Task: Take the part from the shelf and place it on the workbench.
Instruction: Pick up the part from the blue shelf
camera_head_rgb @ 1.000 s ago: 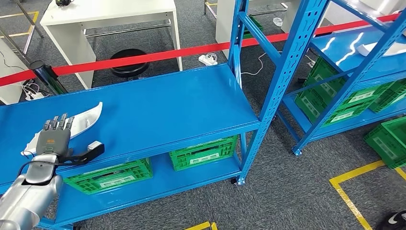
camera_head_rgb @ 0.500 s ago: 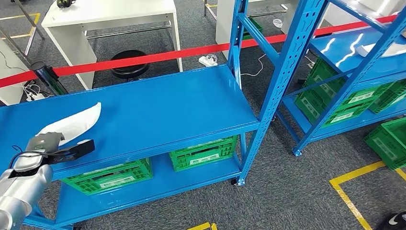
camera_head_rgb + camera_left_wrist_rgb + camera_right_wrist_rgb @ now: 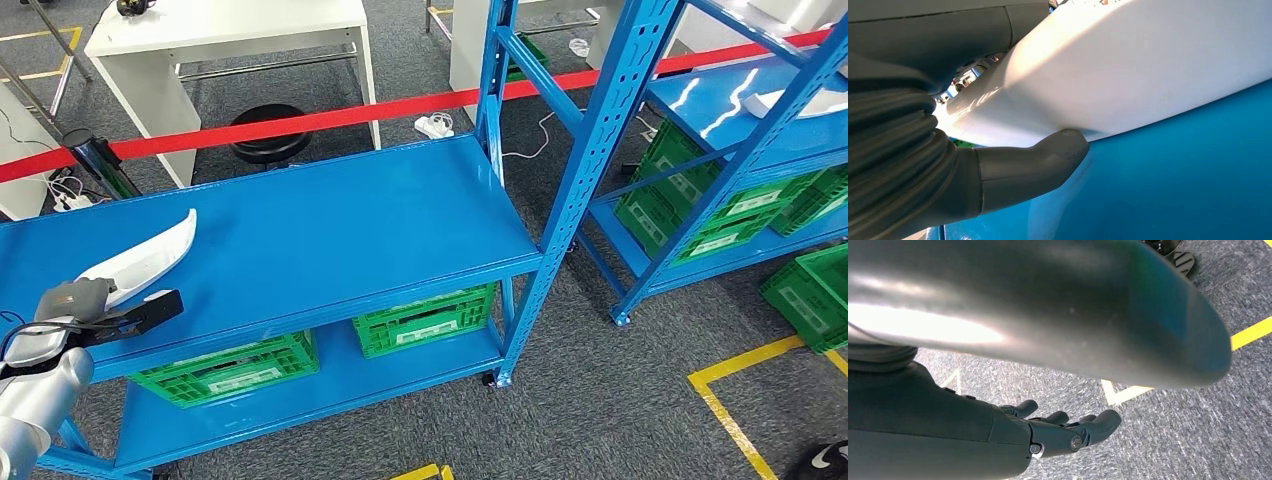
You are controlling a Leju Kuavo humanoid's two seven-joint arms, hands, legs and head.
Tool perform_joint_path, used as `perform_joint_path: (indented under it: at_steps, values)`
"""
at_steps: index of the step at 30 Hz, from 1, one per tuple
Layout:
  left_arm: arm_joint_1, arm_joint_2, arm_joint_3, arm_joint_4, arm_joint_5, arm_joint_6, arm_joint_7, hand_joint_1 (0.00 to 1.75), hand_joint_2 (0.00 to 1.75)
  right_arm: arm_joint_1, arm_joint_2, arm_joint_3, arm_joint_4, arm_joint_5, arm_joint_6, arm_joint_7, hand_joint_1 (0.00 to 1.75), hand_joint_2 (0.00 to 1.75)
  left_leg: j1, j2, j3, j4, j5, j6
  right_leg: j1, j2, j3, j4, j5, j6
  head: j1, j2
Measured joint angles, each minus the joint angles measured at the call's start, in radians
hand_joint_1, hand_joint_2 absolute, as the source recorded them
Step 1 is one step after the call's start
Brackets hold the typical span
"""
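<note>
A red barrier tape point(image 3: 300, 120) stretches across the scene behind the blue racks. Beyond it stands a white table point(image 3: 230, 30), and a black round stool point(image 3: 270, 130) sits on the grey carpet point(image 3: 620, 400) just beside one table leg. A white power strip point(image 3: 435, 124) with trailing cables lies on the floor near the tape. Green plastic crates point(image 3: 425, 318) rest on the lower level of the near rack, two side by side, and more green crates point(image 3: 700, 205) fill the lower levels of the rack to the right. Yellow floor tape point(image 3: 730, 400) marks a corner on the carpet at lower right.
</note>
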Motion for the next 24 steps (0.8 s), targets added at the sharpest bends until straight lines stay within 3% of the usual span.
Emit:
perform_joint_path:
  at_steps: [9,15,18,20,22,24]
  values:
    - [0.002,0.001,0.005,0.0,0.001,0.002,-0.005,1.75,1.75,0.0,0.0,0.0,0.0,0.0,0.0,-0.001,0.0,0.0,0.0,0.0,0.0,0.0,0.0,0.0,0.0,0.0,0.0,0.0,0.0,0.0,0.0,0.0]
    - [0.029,-0.002,0.018,-0.003,0.027,0.144,-0.1,1.75,1.75,0.0,0.0,0.0,0.0,0.0,0.0,-0.011,0.0,0.0,0.0,0.0,0.0,0.0,0.0,0.0,0.0,0.0,-0.001,0.0,0.0,0.0,0.0,0.0]
    - [0.046,-0.021,0.052,-0.009,0.139,0.203,-0.202,1.75,1.75,0.0,0.0,0.0,0.0,0.0,0.0,-0.012,0.0,0.0,0.0,0.0,-0.002,0.0,0.0,0.0,-0.001,0.0,-0.003,0.0,0.0,0.0,0.0,0.0]
    - [0.048,-0.043,0.099,-0.023,0.258,0.195,-0.307,1.75,1.75,0.0,0.0,-0.001,0.0,0.001,-0.001,-0.013,0.0,0.0,0.0,0.0,-0.003,0.0,0.001,0.001,-0.001,0.0,-0.004,0.0,0.0,0.0,0.0,0.0]
    - [0.049,-0.072,0.151,-0.056,0.404,0.141,-0.428,1.75,1.75,0.0,0.0,-0.003,0.0,0.004,-0.002,-0.016,0.0,0.0,0.0,0.0,-0.004,0.001,0.001,0.001,-0.002,0.0,-0.004,0.0,0.001,0.001,0.0,0.0]
    - [0.051,-0.105,0.201,-0.12,0.593,0.023,-0.533,1.75,1.75,0.0,-0.001,-0.008,0.0,0.009,-0.003,-0.02,0.0,0.0,0.0,0.0,-0.004,0.001,0.001,0.001,-0.002,0.0,-0.005,0.0,0.001,0.002,0.0,0.0]
